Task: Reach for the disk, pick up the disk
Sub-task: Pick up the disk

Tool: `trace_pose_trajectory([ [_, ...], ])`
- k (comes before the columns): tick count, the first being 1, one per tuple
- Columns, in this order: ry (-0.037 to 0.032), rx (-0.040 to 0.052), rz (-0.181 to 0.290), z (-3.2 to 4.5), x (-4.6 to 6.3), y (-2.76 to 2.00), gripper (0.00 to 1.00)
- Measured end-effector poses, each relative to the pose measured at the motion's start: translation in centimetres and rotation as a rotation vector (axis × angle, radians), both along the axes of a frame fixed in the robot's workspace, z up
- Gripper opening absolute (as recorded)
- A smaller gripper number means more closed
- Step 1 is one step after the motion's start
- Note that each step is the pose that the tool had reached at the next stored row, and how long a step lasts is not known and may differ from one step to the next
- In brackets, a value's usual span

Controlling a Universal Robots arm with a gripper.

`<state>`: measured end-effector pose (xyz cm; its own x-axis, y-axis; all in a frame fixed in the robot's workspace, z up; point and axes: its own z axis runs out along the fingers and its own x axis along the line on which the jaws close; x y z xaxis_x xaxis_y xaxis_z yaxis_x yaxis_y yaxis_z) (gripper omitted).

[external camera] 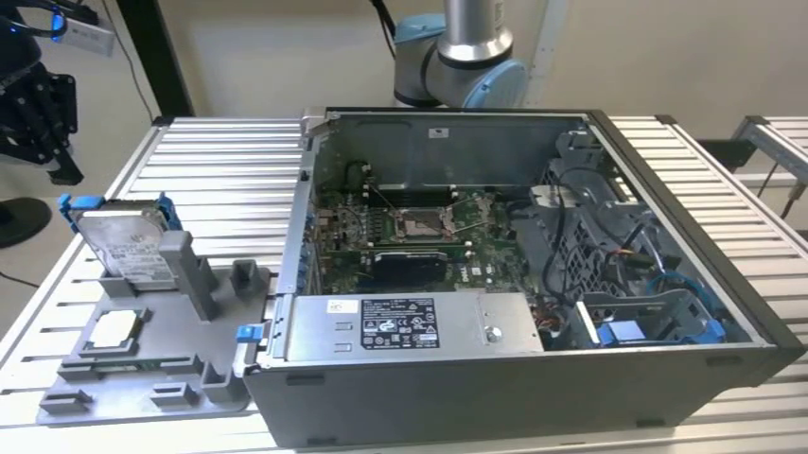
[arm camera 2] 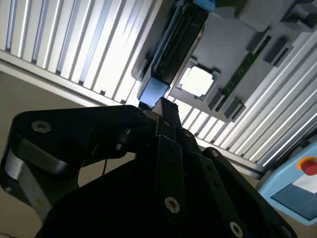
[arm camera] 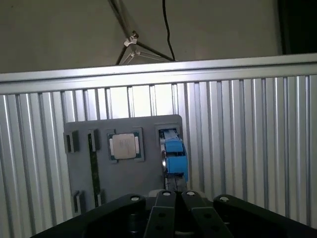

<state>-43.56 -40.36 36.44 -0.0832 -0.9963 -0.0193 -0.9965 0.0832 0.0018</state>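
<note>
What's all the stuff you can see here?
disk: one, silver-grey with blue bracket, upright in the holder.
chip: one, silver, flat in the holder.
holder: one, grey, on the table at the exterior view's left.
computer case: one, dark grey, open, beside the holder.
labelled box: one, grey, inside the case.
table: one, silver, ribbed, under everything.
robot arm: one, silver and blue, behind the case.
gripper: one, black, lined up with the disk.

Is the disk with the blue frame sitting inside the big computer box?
No, the disk stands on its edge in the grey holder beside the computer box, on the exterior view's left.
</note>
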Motion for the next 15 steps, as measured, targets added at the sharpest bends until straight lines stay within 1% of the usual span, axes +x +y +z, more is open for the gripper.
trace_pose_trajectory([
  [1,0.0,0.0,0.0,0.0,0.0,0.0,0.0],
  [2,0.0,0.0001,0.0,0.0,0.0,0.0,1.0],
  [15,0.0,0.0007,0.0,0.0,0.0,0.0,1.0],
])
